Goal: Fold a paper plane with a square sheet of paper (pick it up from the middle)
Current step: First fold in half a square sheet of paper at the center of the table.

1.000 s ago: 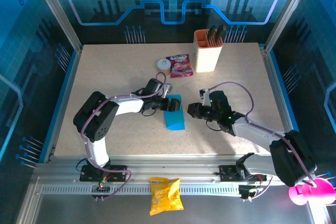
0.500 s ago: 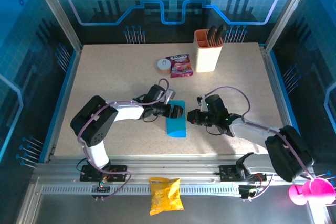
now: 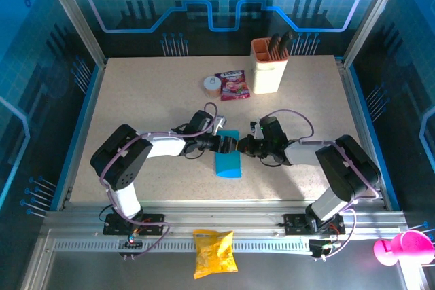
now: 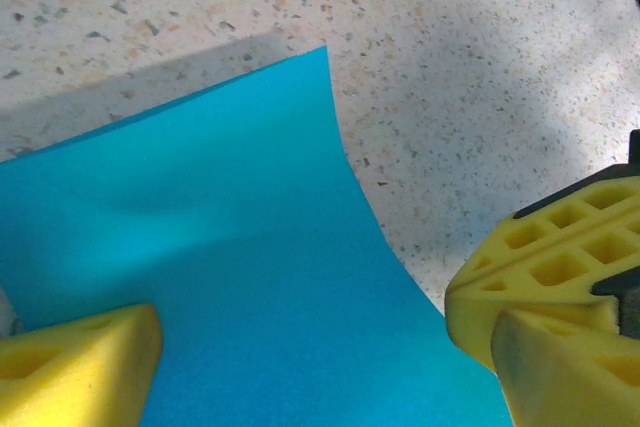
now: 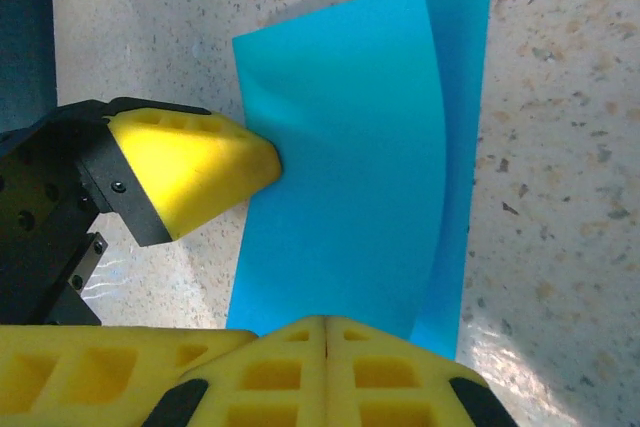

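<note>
1. The right gripper (image 5: 325, 325) has its fingers pressed together, the tip at the edge of the square sheet of paper (image 5: 350, 177), probably to flatten the fold.
2. The left gripper (image 4: 300, 367) is spread wide over it, one finger steadying the flap, I think.
3. The sheet lies doubled in the middle of the table (image 3: 149, 93), its flap curved.

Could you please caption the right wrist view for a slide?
Folded bright cyan-blue paper sheet on speckled table, a yellow left-hand finger touching its edge, the right hand shut.
</note>
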Action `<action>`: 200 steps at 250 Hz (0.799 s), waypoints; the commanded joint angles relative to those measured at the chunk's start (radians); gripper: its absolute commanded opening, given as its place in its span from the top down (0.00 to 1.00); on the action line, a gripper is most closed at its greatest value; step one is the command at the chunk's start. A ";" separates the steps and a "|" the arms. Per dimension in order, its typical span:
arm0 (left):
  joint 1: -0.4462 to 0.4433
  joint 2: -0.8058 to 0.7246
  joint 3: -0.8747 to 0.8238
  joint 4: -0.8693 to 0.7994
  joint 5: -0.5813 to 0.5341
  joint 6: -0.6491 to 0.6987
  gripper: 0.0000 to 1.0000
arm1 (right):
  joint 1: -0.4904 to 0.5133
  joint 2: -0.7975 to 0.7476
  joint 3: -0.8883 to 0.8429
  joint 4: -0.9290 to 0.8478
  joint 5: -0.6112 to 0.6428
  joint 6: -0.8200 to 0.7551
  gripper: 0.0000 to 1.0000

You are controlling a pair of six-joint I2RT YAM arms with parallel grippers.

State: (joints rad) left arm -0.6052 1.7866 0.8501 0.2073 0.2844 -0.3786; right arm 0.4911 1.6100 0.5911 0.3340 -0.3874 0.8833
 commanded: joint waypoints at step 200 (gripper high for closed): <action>0.111 -0.062 0.131 -0.099 0.134 -0.091 0.10 | -0.045 0.211 0.071 -0.104 -0.001 -0.022 1.00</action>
State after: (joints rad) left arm -0.5034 1.7359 0.9363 0.1375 0.3641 -0.4728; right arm 0.4671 1.7741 0.6827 0.2970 -0.4587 0.8894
